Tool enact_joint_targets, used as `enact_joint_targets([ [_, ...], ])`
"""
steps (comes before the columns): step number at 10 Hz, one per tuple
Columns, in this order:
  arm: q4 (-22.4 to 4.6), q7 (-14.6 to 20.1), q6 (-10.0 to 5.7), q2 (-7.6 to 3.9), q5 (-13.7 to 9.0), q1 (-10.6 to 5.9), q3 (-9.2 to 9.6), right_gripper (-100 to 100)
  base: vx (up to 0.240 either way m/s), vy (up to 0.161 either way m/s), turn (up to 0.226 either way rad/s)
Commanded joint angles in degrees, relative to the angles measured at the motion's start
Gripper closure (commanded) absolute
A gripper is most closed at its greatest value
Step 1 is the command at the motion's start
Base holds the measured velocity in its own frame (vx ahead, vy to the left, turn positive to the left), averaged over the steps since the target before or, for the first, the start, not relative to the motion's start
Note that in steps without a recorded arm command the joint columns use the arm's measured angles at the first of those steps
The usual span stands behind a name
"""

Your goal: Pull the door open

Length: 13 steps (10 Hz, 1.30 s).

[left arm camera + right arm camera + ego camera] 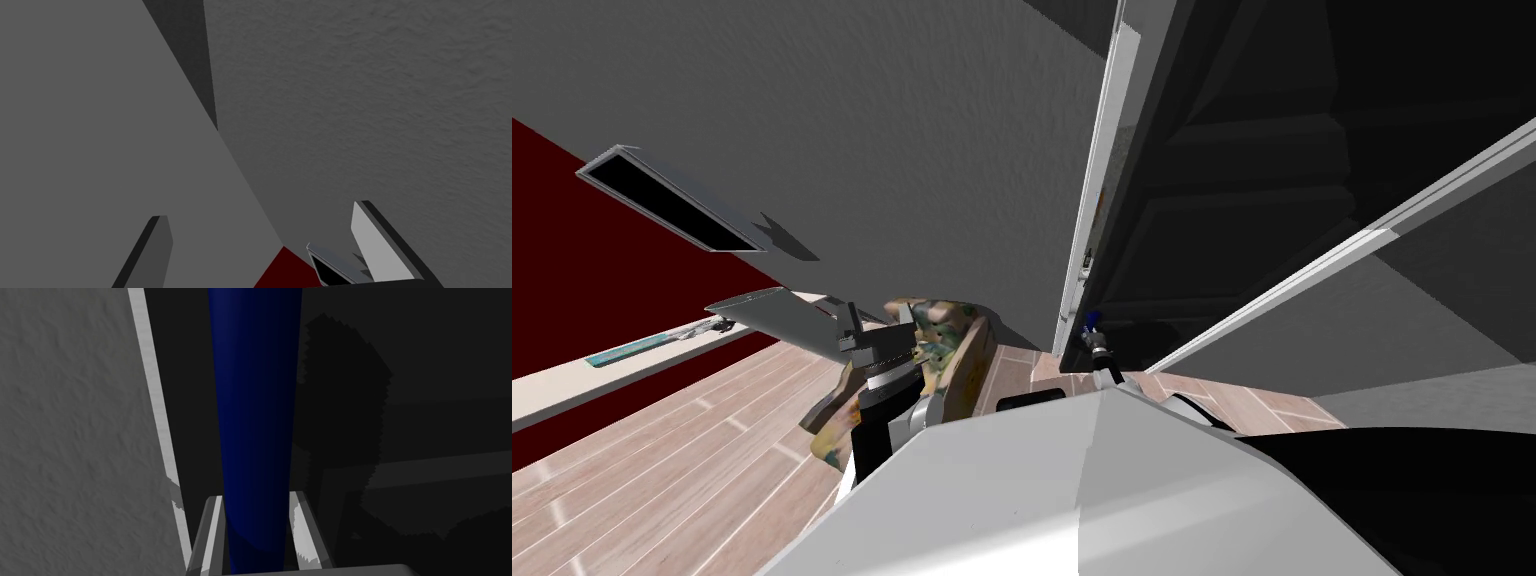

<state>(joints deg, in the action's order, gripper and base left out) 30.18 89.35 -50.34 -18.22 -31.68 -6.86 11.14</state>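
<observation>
Right wrist view: blue handle clamped between blades of right pincer, long axis running on ahead of the blades. Dark door directly behind handle; pale frame just beside it, then grey wall. Left pincer spread open, holding nothing. Judged next: pull back toward chest, across plank floor.

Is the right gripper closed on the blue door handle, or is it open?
Shut on it. The right gripper presses its fingers against both sides of the blue handle.
</observation>
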Motion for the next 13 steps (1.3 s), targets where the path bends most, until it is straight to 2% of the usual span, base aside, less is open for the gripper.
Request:
enact_joint_targets([
  [1,0.3,-0.1,0.44,0.36,0.7,0.01,-0.2,100,-0.214,-0.124,0.169],
  [4,1.9,-0.1,0.96,1.64,2.5,-1.33,-0.08,100,-0.145,-0.134,0.197],
  [5,1.0,0.3,0.8,1.36,2.2,-1.21,0.09,100,-0.059,-0.064,0.078],
  [6,1.3,1.6,0.31,0.63,2.8,-0.91,1.24,100,-0.139,-0.013,0.159],
  [8,1.6,2.7,-0.15,-0.18,3.1,-0.5,2.12,100,-0.177,0.014,0.076],
  [13,2.8,7.7,-2.17,-3.76,4.8,1.33,6.03,100,-0.22,-0.05,0.122],
])
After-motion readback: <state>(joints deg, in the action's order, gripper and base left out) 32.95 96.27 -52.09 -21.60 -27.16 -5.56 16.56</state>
